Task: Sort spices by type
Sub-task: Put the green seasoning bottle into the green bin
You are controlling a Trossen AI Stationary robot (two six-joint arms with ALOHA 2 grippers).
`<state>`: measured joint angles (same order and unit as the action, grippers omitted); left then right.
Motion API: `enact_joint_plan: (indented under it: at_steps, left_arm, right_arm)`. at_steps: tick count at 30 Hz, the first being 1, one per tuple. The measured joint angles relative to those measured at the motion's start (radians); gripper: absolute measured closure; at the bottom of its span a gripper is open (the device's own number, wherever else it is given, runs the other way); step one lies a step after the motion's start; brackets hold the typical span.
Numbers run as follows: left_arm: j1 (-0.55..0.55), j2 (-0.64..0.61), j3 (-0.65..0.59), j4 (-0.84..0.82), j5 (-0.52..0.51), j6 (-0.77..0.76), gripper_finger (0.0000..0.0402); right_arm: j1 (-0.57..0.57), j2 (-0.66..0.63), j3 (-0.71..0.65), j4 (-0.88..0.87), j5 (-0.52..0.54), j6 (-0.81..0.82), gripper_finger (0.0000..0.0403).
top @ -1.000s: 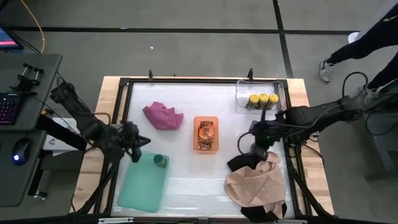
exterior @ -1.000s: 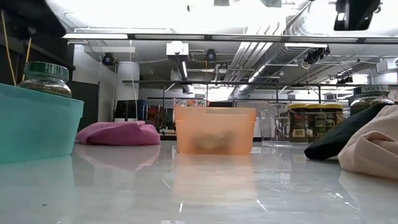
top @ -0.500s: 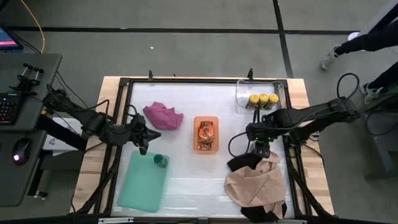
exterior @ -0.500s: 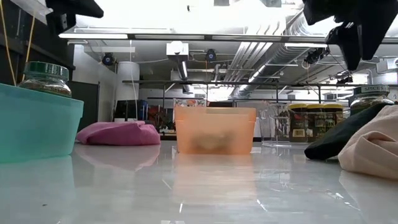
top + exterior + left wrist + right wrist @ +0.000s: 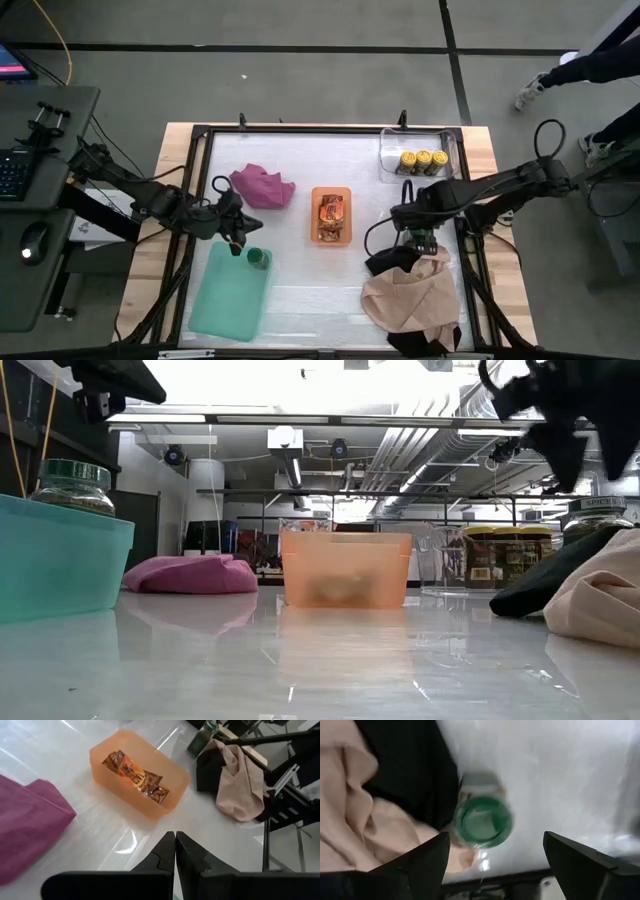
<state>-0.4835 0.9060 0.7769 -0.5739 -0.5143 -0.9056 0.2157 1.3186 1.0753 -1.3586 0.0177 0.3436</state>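
Right gripper (image 5: pixel 422 236) hangs over the right side of the desk (image 5: pixel 300 300), its fingers (image 5: pixel 422 862) spread wide apart with nothing between them. Directly beneath it stands a green-lidded jar (image 5: pixel 484 821), upright on the desk surface, touching the edge of the black cloth (image 5: pixel 415 765) and just beside the tan cloth (image 5: pixel 350 815). In the low view the same jar (image 5: pixel 596 515) shows behind the black cloth (image 5: pixel 545 580), only its lid and upper part visible.

Left gripper (image 5: pixel 236 243) sits over the left half of the desk, near the magenta cloth (image 5: pixel 262 186), with its fingers (image 5: pixel 165 857) pressed together and holding nothing. Just beside it, a second green-lidded jar (image 5: pixel 259 259) stands in the upper corner of the teal tray (image 5: pixel 228 300); the low view shows this jar (image 5: pixel 72 485) rising above the tray's wall (image 5: pixel 60 565).

An orange bin (image 5: pixel 331 216) sits in the middle of the desk with orange-and-black packets (image 5: pixel 137 777) lying inside it. Three yellow-lidded jars (image 5: pixel 422 160) stand in a row inside a clear container (image 5: pixel 390 150) at the far right corner.

Beyond the desk, a person's legs (image 5: pixel 590 60) show on the floor at the upper right of the high view.
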Motion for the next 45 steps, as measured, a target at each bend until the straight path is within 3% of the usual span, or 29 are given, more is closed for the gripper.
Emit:
enact_joint_plan:
  at_steps: [3,11,17,27,33,39,42,45]
  left_arm:
    - [0.000,0.004,0.000,0.006,0.014,-0.001,0.0401]
    - [0.000,0.004,0.000,0.056,0.015,0.000,0.0401]
    - [0.000,0.004,0.000,0.055,0.014,0.001,0.0401]
    - [0.000,0.004,0.000,0.082,-0.136,0.052,0.0401]
    - [0.000,0.004,0.000,0.207,-0.152,0.329,0.0385]
    - [0.000,0.003,0.000,0.205,-0.152,0.454,0.0317]
    - [-0.011,0.003,0.000,0.156,-0.078,0.417,0.0270]
    - [-0.035,0.003,0.000,0.095,0.083,0.346,0.0225]
  right_arm:
    - [0.000,0.000,-0.078,0.032,-0.050,0.017,0.0086]
    - [0.001,0.001,-0.171,0.238,-0.023,0.059,0.0086]
    - [0.001,0.001,-0.225,0.249,-0.021,0.049,0.0094]
    - [0.001,0.001,-0.232,0.317,0.041,0.086,0.0210]
    - [0.000,0.002,-0.037,0.210,0.123,0.074,0.0210]
    - [-0.024,0.024,0.244,0.340,0.252,0.048,0.0210]
    - [-0.033,0.075,0.340,0.410,0.286,0.030,0.0210]
    - [-0.026,0.158,0.415,0.491,0.276,-0.007,0.0210]
